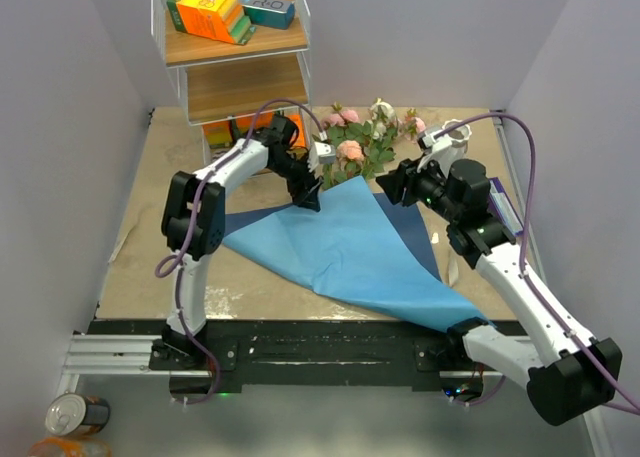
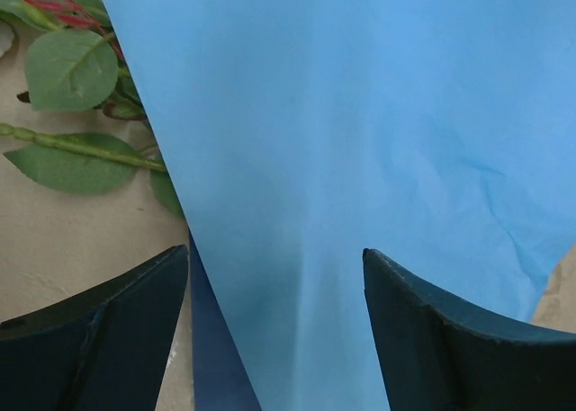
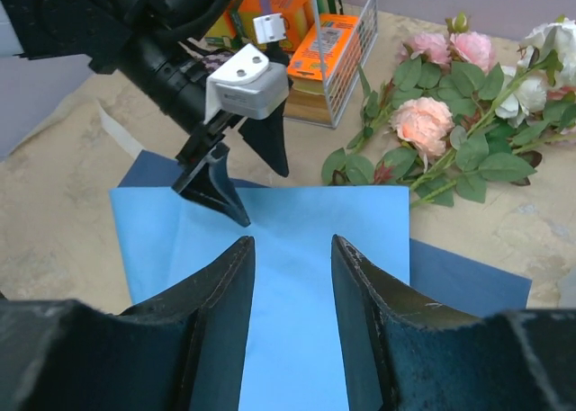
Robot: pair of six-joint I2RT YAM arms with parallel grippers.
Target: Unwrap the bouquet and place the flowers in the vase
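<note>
While both arms reach in from the near edge, a beige table (image 1: 150, 257) fills the view. A large sheet of light blue paper (image 1: 350, 247) lies opened flat across its middle, with a darker blue sheet (image 1: 405, 227) showing beneath it on the right. At the far left stands a wire shelf rack (image 1: 240, 57). The flowers (image 1: 365, 137), pink, peach and cream roses with green leaves, lie bare on the table just past the paper's far edge. The left gripper (image 2: 275, 254) points down at that far edge, fingers spread wide, with nothing pinched. The right gripper (image 3: 292, 242) hovers over the paper, fingers partly apart and empty. The small white vase (image 1: 447, 135) stands behind the right arm, near the flowers.
</note>
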